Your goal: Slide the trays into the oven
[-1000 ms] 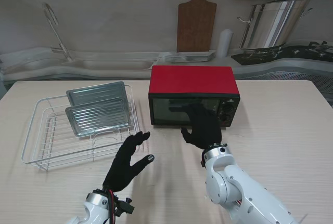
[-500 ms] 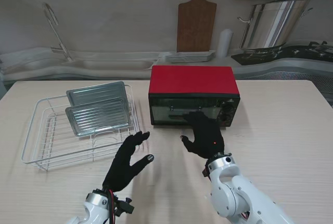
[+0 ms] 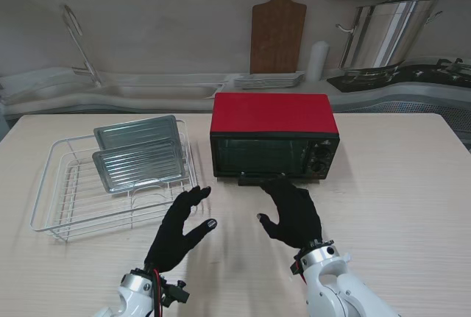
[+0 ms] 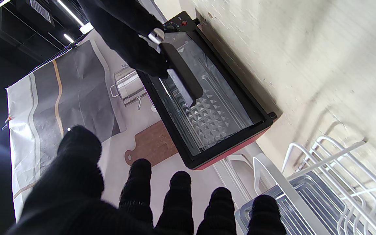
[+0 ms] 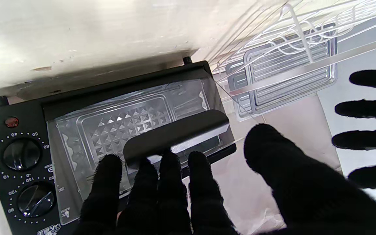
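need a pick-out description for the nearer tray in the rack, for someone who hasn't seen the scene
Find the red oven mid-table; left of it sits a white wire rack. Two ribbed metal trays stand in it on edge. The nearer tray stands closer to me, partly covering the farther tray.

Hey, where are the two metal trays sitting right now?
In the stand view, both metal trays stand propped in the white wire rack on the table's left, just left of the red oven.
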Controlling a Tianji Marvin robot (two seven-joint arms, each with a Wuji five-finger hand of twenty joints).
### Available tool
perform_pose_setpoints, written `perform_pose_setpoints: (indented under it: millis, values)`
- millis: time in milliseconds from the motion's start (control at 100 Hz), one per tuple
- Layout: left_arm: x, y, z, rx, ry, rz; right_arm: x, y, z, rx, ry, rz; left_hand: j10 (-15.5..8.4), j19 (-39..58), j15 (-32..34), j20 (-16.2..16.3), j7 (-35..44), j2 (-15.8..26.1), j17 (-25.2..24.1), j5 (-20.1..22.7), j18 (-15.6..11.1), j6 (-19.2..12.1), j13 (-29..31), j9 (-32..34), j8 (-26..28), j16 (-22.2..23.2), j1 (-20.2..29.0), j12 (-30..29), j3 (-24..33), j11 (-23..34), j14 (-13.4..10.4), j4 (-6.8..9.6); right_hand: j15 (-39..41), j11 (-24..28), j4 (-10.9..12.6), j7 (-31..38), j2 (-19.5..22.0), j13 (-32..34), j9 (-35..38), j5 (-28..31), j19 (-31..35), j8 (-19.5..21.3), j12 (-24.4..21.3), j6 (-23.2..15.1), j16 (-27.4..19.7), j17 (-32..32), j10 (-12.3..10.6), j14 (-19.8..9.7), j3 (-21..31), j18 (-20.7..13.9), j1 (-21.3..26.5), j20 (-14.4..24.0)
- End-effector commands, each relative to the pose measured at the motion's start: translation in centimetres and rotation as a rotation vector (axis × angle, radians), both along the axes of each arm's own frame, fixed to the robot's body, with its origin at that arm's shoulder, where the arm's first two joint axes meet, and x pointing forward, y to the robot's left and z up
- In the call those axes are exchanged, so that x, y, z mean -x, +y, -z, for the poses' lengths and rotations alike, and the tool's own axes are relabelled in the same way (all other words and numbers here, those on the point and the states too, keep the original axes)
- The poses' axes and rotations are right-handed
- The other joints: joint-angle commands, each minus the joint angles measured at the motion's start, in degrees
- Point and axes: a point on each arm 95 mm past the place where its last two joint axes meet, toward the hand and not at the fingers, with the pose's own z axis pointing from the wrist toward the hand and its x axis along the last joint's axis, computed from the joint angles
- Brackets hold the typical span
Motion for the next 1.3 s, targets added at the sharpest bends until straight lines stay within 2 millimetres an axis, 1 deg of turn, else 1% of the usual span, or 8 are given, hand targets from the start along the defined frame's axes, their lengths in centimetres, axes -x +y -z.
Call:
perform_pose_setpoints:
  millis: [0, 500, 1290]
  values:
    - [0.3, -0.4, -0.1, 0.011, 0.007, 0.014, 1.1, -0.1, 1.6, 0.019, 0.052, -0.015, -0.3, -0.9, 0.1, 1.5, -0.9, -0.3, -0.7, 1.3, -0.7, -0.1, -0.7, 1.1, 0.6, 0.9, 0.6, 0.7, 1.2, -0.5, -0.4, 1.27, 2.2, 2.3, 3.3, -0.6, 1.0, 2.1, 2.0, 1.2, 0.5, 0.8, 1.3, 0.4, 1.1, -0.5, 2.1, 2.4, -1.2, -0.2, -1.6, 1.0]
    - [0.2, -0.4, 0.0, 0.009, 0.006, 0.023, 3.0, -0.8, 2.7, 0.021, 0.081, -0.040, -0.2, -1.0, 0.0, 1.5, -0.9, -0.4, -0.7, 1.4, -0.6, 0.1, -0.7, 1.0, 0.6, 0.8, 0.6, 0.7, 1.2, -0.5, -0.5, 1.27, 2.4, 2.7, 3.4, -0.4, 1.2, 1.8, 1.5, 0.8, 0.6, 1.2, 1.5, 0.3, 1.2, -0.7, 2.0, 2.3, -1.5, -0.3, -1.6, 1.1]
    - [0.2, -0.5, 0.0, 0.003, 0.010, 0.027, 4.3, -1.1, 4.8, 0.058, 0.170, -0.079, -0.3, -1.2, 0.0, 1.1, -1.3, -0.3, -0.6, 1.8, -0.7, 0.5, -0.9, 0.8, 0.6, 0.8, 0.6, 0.7, 1.1, -0.5, -0.6, 1.27, 1.9, 2.4, 3.6, -0.6, 2.3, 1.1, 0.5, -0.2, 0.4, 1.2, 1.3, 0.2, 0.9, -1.0, 1.7, 2.1, -3.1, -0.6, -1.8, 1.1]
